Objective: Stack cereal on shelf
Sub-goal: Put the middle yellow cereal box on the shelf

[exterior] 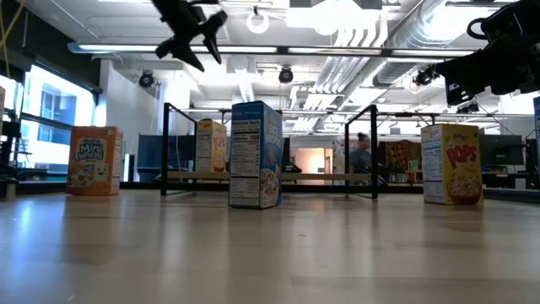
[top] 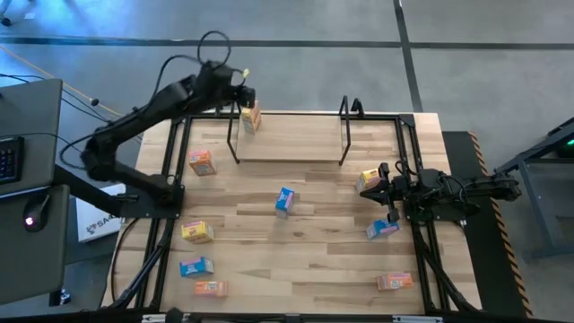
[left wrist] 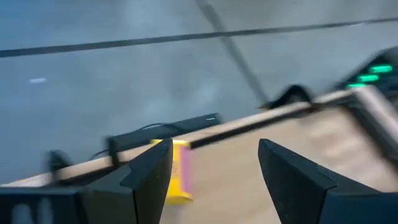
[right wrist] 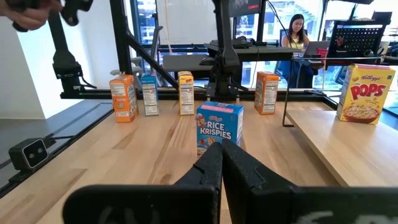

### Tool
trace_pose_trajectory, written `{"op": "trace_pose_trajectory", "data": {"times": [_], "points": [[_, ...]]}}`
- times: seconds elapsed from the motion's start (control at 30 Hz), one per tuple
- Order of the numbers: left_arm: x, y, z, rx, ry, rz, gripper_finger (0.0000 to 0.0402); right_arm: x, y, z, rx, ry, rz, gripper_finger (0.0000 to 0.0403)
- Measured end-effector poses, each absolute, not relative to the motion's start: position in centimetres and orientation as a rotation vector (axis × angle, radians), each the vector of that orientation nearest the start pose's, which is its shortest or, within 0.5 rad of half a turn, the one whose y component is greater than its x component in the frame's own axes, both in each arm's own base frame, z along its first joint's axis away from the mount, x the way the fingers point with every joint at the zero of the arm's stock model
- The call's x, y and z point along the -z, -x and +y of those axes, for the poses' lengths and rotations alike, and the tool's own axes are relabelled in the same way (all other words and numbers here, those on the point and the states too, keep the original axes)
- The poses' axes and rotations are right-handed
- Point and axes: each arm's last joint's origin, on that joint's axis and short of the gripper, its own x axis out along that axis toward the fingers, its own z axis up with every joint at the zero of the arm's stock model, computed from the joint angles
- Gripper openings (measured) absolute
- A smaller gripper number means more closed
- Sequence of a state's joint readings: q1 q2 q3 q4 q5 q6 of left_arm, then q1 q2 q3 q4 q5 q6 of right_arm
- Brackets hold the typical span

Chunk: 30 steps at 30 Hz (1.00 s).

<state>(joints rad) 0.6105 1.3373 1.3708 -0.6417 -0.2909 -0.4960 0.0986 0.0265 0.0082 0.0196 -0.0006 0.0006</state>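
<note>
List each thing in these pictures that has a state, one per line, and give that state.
Low black metal-rod shelf with wooden board: holds one box.
Yellow cardboard cereal box: upright on the shelf's left end.
Blue Rice Krispies cardboard box: upright, mid-table.
Yellow Corn Pops box: standing beside the right hand.
Left hand: open, above the shelf box.
Right hand: shut, empty.

A light wooden table (top: 305, 251) fills the middle of the high view, edged by black frames (top: 161, 224). A keyboard (top: 7, 157) sits at far left. In the right wrist view's upper right, a person (right wrist: 297, 31) sits behind a laptop (right wrist: 317, 48).
</note>
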Motion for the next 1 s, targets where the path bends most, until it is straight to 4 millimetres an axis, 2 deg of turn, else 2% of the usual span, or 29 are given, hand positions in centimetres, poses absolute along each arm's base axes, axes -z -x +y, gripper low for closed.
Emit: {"op": "trace_pose_trajectory", "data": {"times": [0.2,0.4,0.53,0.73,1.0], "points": [[-36.0,-20.8,12.9,-0.704,0.549,0.195,0.0230,-16.6,-9.8,1.0,-0.099,-0.001,-0.002,0.0000],[-36.1,-19.3,10.3,-0.532,0.503,-0.001,0.0230,-16.6,-9.8,1.0,-0.099,-0.001,-0.001,0.0000],[-36.4,-18.5,9.9,-0.522,0.479,-0.107,0.0230,-16.6,-9.8,1.0,-0.095,-0.001,-0.002,0.0000],[-36.8,-18.0,9.9,-0.513,0.492,-0.137,0.0230,-17.1,-9.8,0.5,0.053,0.023,-0.048,0.0000],[-38.2,-18.5,8.7,-0.271,0.463,-0.223,0.0230,-18.9,-9.6,0.5,0.054,0.002,-0.235,0.0000]]}}
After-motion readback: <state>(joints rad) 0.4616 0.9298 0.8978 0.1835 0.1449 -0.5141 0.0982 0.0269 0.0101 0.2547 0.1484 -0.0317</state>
